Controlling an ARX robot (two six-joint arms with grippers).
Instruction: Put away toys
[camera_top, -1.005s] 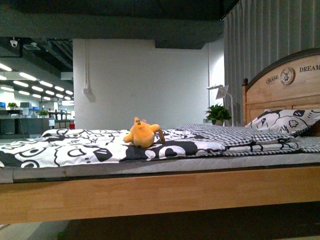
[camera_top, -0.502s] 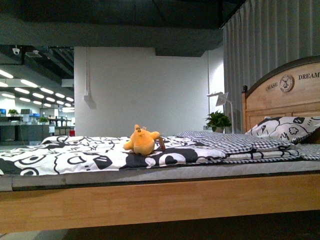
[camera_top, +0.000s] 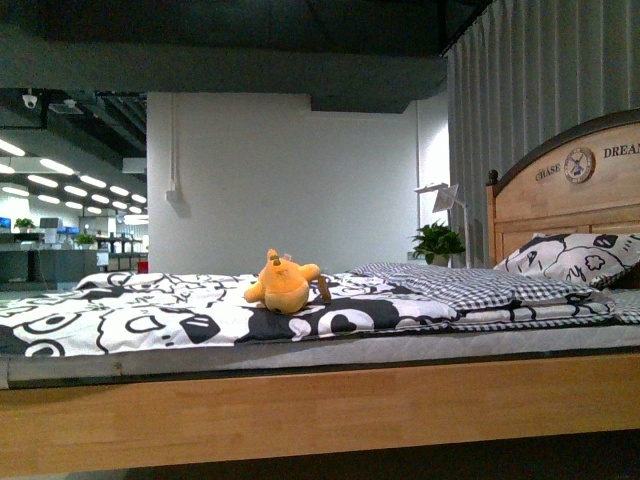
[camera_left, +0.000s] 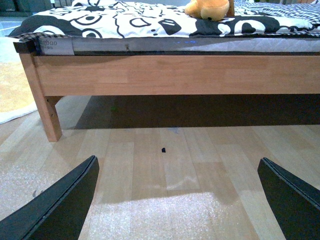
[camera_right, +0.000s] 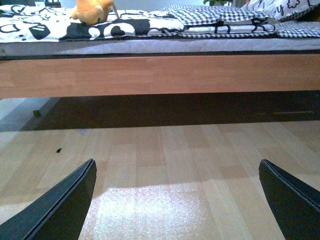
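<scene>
Plush toy (camera_top: 285, 283): orange-yellow, lying on the black-and-white quilt (camera_top: 150, 320) on top of the bed (camera_top: 300, 400), set back a little from the near edge. It was tipped over rather than sitting up. Its long axis ran roughly along the bed's side rail, with a thin brownish part sticking out toward the headboard end. Face and eye were too small to make out.

Left tool (camera_left: 177, 165): both fingers spread wide, nothing between them, hanging low over the wooden floor (camera_left: 125, 150). The toy (camera_left: 209, 9) was well ahead of this tool and higher, beyond the side rail, slightly toward the robot's right of where the tool pointed.

Right tool (camera_right: 176, 165): likewise released and empty, low over the floor. The toy (camera_right: 92, 11) was ahead of it and higher, toward the robot's left of its line.

So the toy lay between the lines of the two tools, well apart from both. Neither arm showed in the front view, where the toy sat a little left of centre.

Judgement: the left arm was marginally the nearer, though the margin was small. Either tool would have to rise above the rail and then reach forward over the mattress edge. Closing across the toy's short width, at right angles to the rail, looked the easier hold. No bin or box for the toy was in sight.

The patterned pillow (camera_top: 570, 258) was far off toward the right tool's side, clear of the reach.
</scene>
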